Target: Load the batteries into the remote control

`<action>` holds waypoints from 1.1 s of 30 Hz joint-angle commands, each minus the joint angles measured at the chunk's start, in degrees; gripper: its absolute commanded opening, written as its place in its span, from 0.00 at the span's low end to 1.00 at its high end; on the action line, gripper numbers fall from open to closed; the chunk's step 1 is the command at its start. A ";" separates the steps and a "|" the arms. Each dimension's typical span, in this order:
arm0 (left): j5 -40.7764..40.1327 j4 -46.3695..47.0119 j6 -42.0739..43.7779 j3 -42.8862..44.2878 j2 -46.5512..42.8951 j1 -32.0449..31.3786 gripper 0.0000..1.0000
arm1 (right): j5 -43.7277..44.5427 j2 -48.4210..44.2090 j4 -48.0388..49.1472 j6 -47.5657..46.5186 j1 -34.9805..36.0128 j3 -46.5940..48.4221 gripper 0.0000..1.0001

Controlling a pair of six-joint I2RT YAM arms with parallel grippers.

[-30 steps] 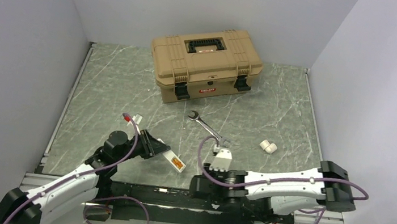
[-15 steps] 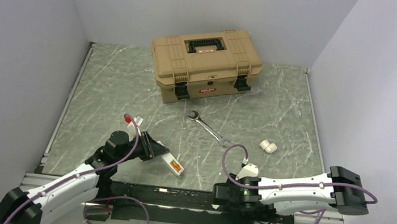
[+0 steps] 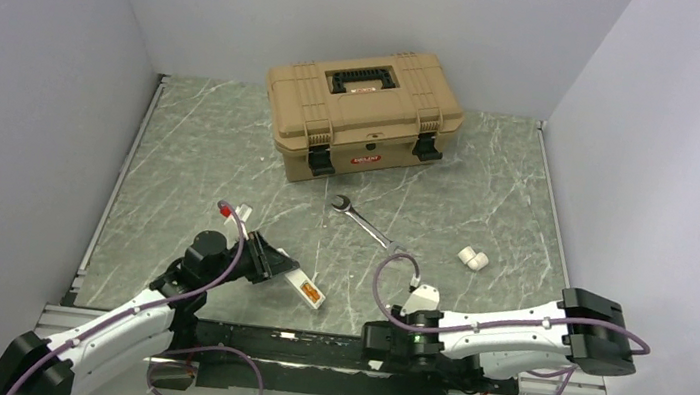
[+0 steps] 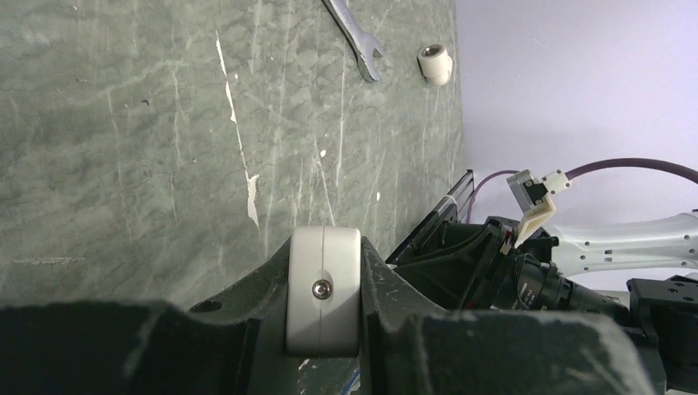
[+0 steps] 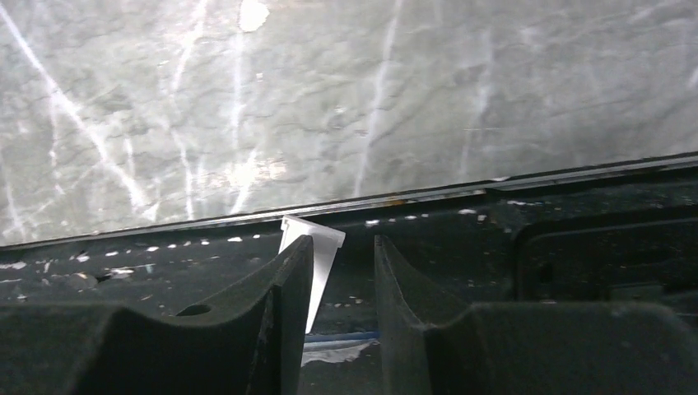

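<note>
Table (image 3: 200,154): the right gripper (image 5: 342,271) hangs over the near edge, lower centre of the top view. It is well apart from the white pipe elbow right of centre.
Right gripper: jaws partly apart, nothing between them. Judged best to reach down and close on the white cover at the near edge.
Left gripper (image 3: 276,262): clamped tight on one end of the remote control (image 3: 307,287).
Remote control: lower left of centre, orange recess facing up. It should be kept level for loading.
</note>
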 commanded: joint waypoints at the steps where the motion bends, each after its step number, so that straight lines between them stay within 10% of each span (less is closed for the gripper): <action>1: 1.04 3.95 -0.64 0.14 -0.61 0.22 0.01 | 0.38 3.81 6.73 -3.15 0.23 2.50 0.35; 33: 1.17 4.25 -1.12 -0.56 -0.68 0.22 0.01 | 3.02 8.25 10.97 -14.28 -5.76 6.61 0.43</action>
